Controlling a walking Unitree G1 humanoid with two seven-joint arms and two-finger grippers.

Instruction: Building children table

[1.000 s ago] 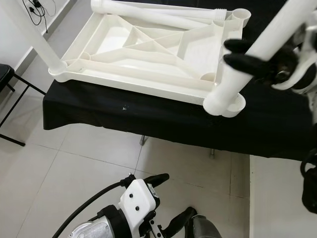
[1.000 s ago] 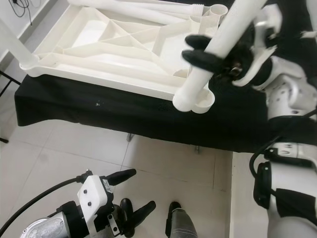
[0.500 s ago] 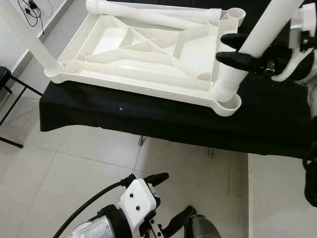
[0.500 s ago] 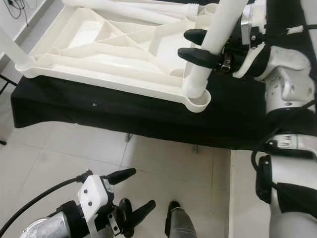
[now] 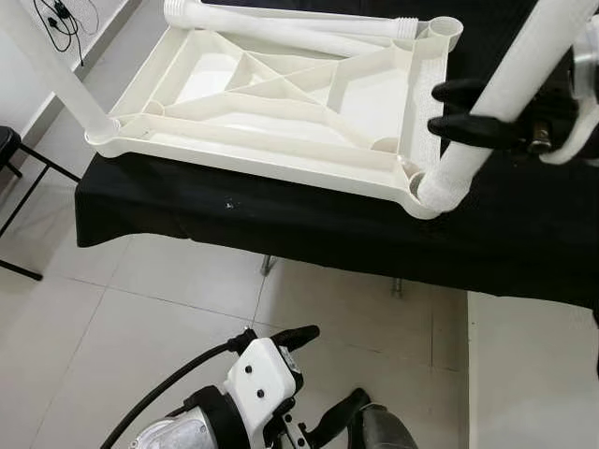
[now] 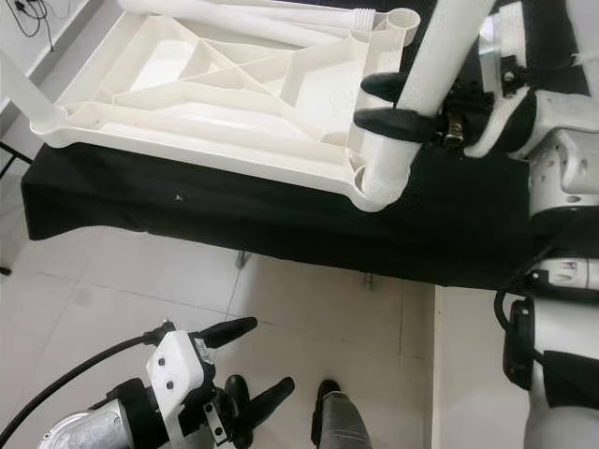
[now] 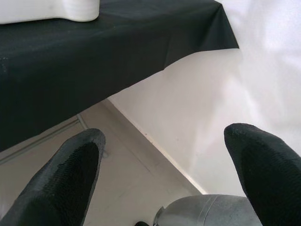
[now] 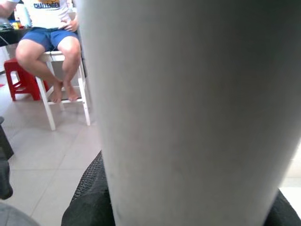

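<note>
Right gripper [image 6: 398, 105] clamped on white leg [image 6: 421, 89], leg's foot at tabletop [image 5: 281, 94] corner socket

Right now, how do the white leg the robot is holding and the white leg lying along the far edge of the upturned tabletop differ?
The held leg stands tilted, its lower end at the tabletop's near right corner socket; the lying leg rests flat along the far rim. The held leg is clamped by the right tool; nothing grips the lying leg. The lying leg's threaded end shows beside an empty socket. Both are plain white tubes.
</note>
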